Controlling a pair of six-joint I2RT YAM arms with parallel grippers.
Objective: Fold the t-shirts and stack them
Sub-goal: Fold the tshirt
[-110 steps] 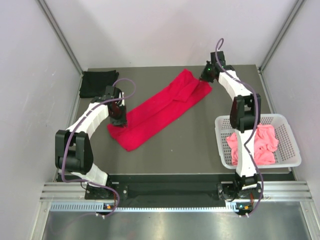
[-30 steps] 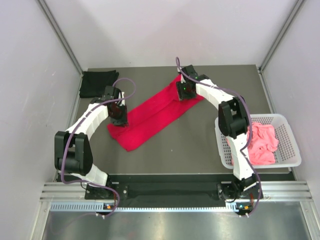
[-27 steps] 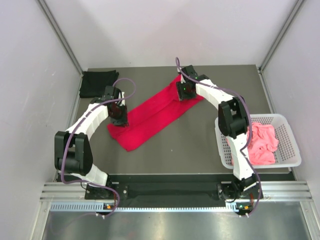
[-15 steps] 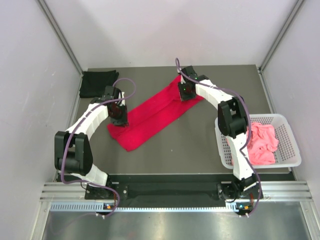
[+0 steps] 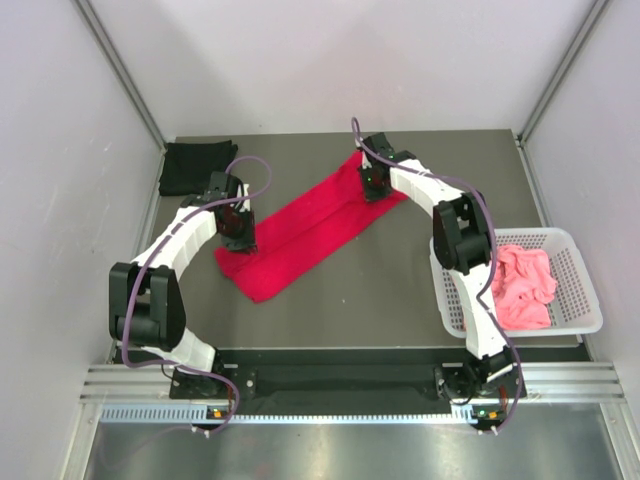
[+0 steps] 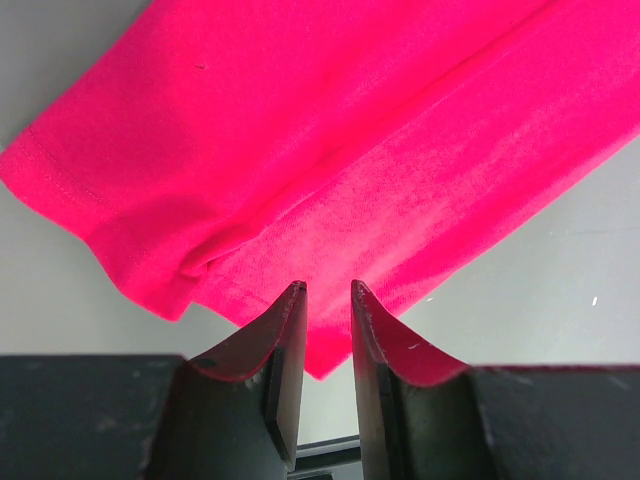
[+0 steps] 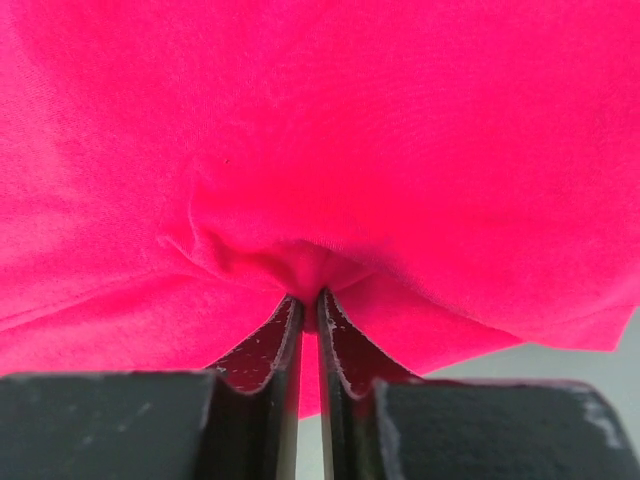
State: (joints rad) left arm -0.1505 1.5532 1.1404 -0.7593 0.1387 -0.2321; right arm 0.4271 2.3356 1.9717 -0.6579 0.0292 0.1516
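Surface (image 5: 390, 290) of dark grey sits between pale walls; the red t-shirt (image 5: 310, 225) lies diagonally at centre frame. Right tool (image 7: 308, 300) pinches its cloth; left tool (image 6: 327, 300) hovers part open above its lower-left end.

Robot lab test cell, white enclosure walls (image 5: 60, 150), aluminium frame rail (image 5: 330, 385), dark table (image 5: 340, 310)

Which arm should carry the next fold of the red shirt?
Right. Its pincer is shut on a pinch of the red shirt at the far end. The left pincer sits at the near end, part open above the cloth, holding nothing.
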